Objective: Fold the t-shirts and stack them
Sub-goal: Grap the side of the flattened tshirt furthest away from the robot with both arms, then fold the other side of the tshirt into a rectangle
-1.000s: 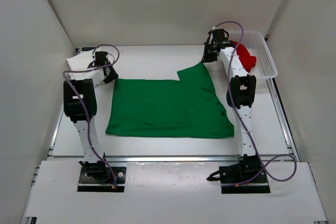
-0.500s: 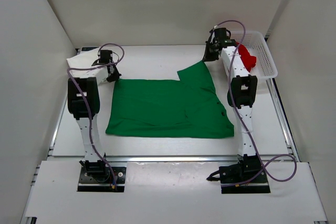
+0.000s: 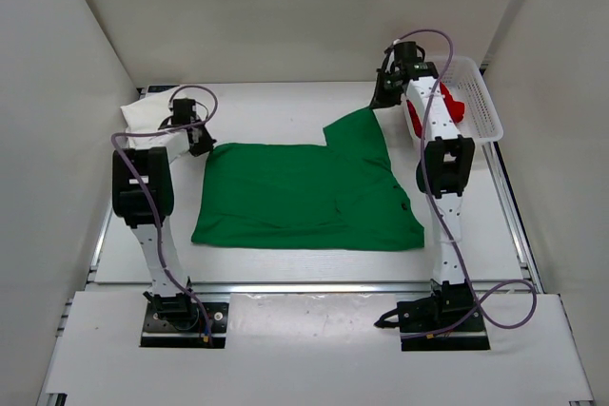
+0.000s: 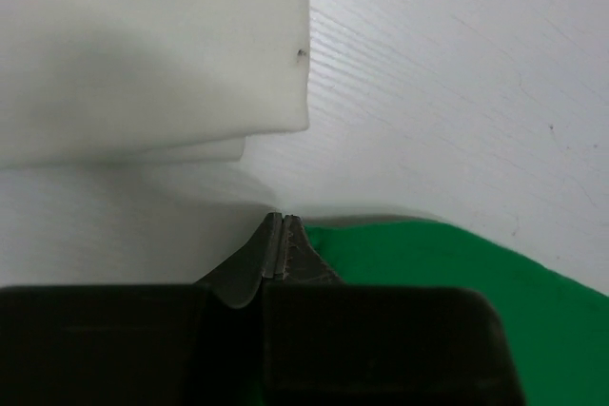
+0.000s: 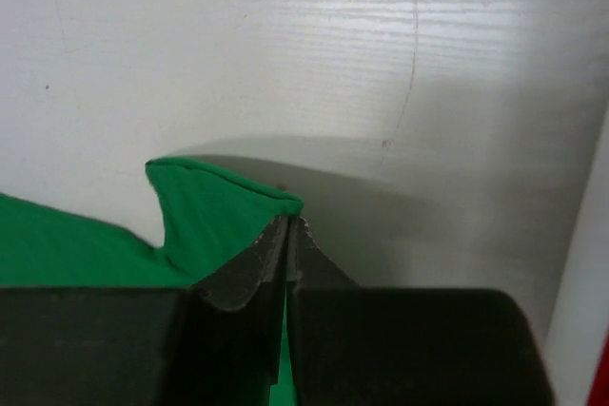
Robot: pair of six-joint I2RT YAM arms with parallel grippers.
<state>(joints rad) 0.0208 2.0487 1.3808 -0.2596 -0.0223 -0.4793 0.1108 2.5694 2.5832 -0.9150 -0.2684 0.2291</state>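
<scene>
The green t-shirt (image 3: 304,192) lies spread flat across the middle of the table. My left gripper (image 3: 202,143) is shut at its far left corner; in the left wrist view the shut gripper (image 4: 284,221) meets the green cloth (image 4: 428,263) at its edge. My right gripper (image 3: 383,97) is shut on the far right sleeve corner, and in the right wrist view the gripper (image 5: 290,221) pinches the green hem (image 5: 205,206), raised off the table. The white t-shirt (image 3: 143,113) lies folded at the far left, and it shows in the left wrist view (image 4: 152,45). The red t-shirt (image 3: 447,102) is in the basket.
A white mesh basket (image 3: 485,102) stands at the far right, close beside my right arm; its wall shows at the right edge of the right wrist view (image 5: 585,330). White walls enclose the table on three sides.
My right gripper has moved slightly back and up with the green sleeve corner. My left arm has swung a little leftward, its gripper staying at the shirt's far left corner.
</scene>
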